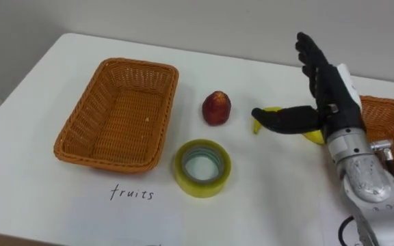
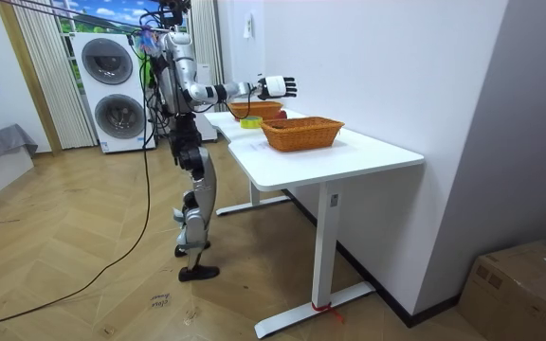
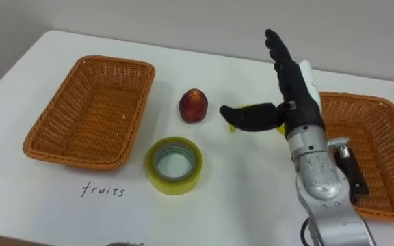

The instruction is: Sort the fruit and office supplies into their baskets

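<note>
The right hand (image 1: 330,96) hovers over the counter (image 1: 272,205), fingers straight and thumb spread sideways, holding nothing. The thumb covers part of the banana (image 1: 258,125), which lies on the counter; I cannot tell whether they touch. A red fruit (image 1: 217,108) lies just left of the banana, and the tape (image 1: 202,186) sits near the left basket (image 1: 87,113). The right basket (image 1: 388,113) is beside the wrist.

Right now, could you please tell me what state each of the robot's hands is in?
Right hand: open, fingers straight, holding nothing, over the banana.
Left hand: cannot be told.
</note>
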You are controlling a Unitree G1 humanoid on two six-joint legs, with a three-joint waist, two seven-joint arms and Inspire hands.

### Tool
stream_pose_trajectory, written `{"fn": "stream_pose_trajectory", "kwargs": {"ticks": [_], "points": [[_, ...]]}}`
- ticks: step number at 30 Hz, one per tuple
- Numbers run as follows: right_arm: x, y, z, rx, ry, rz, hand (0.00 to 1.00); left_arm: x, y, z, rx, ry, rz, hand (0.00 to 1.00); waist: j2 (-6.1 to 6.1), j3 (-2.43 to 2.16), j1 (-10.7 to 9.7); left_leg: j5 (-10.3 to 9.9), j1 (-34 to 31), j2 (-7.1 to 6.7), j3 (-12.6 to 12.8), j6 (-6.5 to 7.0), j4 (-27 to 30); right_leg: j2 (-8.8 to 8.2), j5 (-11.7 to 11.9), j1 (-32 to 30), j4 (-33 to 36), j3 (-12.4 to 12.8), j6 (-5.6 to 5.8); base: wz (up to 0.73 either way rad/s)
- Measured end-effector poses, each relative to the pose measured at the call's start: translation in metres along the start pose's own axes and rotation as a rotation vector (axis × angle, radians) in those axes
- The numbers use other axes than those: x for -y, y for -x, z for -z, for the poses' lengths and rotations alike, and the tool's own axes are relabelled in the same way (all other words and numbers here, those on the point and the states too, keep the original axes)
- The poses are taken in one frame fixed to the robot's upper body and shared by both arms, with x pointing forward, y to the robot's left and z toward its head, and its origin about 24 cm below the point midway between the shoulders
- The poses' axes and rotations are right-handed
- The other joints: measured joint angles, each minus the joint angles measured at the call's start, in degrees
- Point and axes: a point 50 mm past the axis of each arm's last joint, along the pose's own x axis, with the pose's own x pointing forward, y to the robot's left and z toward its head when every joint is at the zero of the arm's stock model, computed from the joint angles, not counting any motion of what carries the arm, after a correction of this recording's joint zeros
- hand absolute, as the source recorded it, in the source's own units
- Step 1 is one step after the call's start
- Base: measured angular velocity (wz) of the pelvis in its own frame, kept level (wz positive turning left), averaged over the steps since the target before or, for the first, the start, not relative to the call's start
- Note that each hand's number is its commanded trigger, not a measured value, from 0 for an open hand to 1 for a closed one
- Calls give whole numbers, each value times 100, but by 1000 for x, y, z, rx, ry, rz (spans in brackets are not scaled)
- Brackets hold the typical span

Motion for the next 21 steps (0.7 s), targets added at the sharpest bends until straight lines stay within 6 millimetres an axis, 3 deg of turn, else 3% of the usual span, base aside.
{"fn": "stream_pose_trajectory", "kwargs": {"ticks": [6, 10, 21], "points": [[-7, 0, 6, -26, -11, -45, 0, 0, 0, 0, -3, -1, -4, 0, -69, 17, 32, 6, 9, -6, -3, 4, -5, -4, 0, 14, -1, 5, 1, 0], [-12, 1, 13, -60, -12, -102, 0, 0, 0, 1, -9, -3, -2, 0, -188, 44, 31, 6, -6, -6, -3, 4, -2, -2, 2, 15, 0, 0, 3, 0], [-43, 6, 29, -146, -46, -297, 0, 3, 0, -9, 17, -31, 26, 0, -198, 39, 184, 3, -8, -6, 0, 7, -26, -3, 14, 7, 1, 19, 13, 0]]}}
